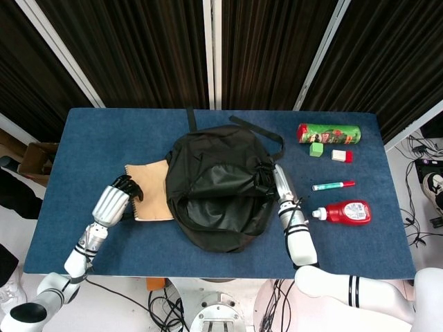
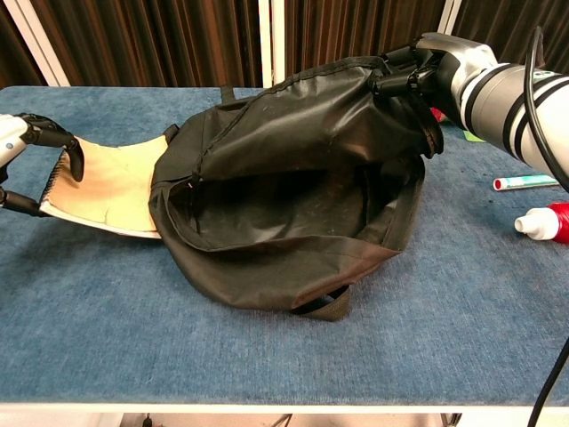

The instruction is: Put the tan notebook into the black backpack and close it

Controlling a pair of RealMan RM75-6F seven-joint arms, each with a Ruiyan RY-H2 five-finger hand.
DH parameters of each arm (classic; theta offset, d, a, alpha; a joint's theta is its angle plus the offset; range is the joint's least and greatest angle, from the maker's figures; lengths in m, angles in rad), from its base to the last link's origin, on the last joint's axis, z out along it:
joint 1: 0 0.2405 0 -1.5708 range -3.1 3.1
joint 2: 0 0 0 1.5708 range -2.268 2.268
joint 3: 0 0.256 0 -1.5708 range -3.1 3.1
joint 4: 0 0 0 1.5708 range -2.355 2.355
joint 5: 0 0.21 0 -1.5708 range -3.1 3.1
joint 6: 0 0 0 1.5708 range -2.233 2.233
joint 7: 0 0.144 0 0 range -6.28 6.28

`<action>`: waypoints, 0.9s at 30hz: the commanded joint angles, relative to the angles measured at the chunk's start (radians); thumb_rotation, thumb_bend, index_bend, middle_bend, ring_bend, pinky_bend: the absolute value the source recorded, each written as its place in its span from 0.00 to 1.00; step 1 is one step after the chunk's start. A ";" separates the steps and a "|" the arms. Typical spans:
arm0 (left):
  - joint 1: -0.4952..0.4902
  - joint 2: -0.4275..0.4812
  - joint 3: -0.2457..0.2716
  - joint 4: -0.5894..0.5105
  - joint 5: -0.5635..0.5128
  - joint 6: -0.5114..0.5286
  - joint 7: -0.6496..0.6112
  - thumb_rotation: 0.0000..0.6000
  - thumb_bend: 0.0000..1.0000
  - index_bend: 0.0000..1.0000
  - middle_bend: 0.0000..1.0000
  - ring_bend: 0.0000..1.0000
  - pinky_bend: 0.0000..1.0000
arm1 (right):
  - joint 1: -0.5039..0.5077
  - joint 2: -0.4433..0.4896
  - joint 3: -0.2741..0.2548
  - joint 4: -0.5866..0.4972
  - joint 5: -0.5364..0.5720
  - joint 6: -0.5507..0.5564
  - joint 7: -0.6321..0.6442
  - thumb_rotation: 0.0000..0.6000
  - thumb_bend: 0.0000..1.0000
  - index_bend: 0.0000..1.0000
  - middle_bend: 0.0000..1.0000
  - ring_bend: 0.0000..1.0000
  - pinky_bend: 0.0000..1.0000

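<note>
The black backpack (image 1: 214, 190) lies mid-table with its mouth gaping toward me (image 2: 284, 209). My right hand (image 2: 411, 73) grips the upper flap at the bag's right side and holds it raised; in the head view this hand (image 1: 268, 181) is mostly in plain sight, with only the fingers at the bag's edge. The tan notebook (image 1: 151, 200) lies just left of the bag, its right edge touching the bag. My left hand (image 2: 34, 156) holds the notebook (image 2: 111, 182) by its spiral-bound left edge, fingers curled over the top and thumb beneath. That edge is slightly lifted off the blue table (image 2: 267, 356).
At the right of the table are a green can (image 1: 329, 133), a small green block (image 1: 316, 149), a white and red block (image 1: 342, 155), a pen (image 1: 333, 185) and a red bottle (image 1: 344, 211). The backpack's straps (image 1: 190, 117) trail toward the far edge.
</note>
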 commanded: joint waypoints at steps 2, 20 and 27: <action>0.002 -0.019 0.000 0.032 -0.001 0.025 -0.016 1.00 0.21 0.62 0.57 0.43 0.29 | -0.001 0.002 0.002 -0.005 -0.001 0.000 0.005 1.00 0.66 0.82 0.69 0.51 0.24; 0.070 0.042 0.029 0.073 0.048 0.368 0.075 1.00 0.36 0.74 0.70 0.56 0.50 | 0.026 -0.019 0.083 -0.027 0.099 -0.030 0.074 1.00 0.65 0.81 0.68 0.51 0.24; 0.081 0.121 0.038 -0.015 0.074 0.475 0.156 1.00 0.36 0.74 0.70 0.57 0.55 | 0.054 -0.037 0.104 -0.013 0.133 -0.039 0.080 1.00 0.65 0.80 0.67 0.51 0.24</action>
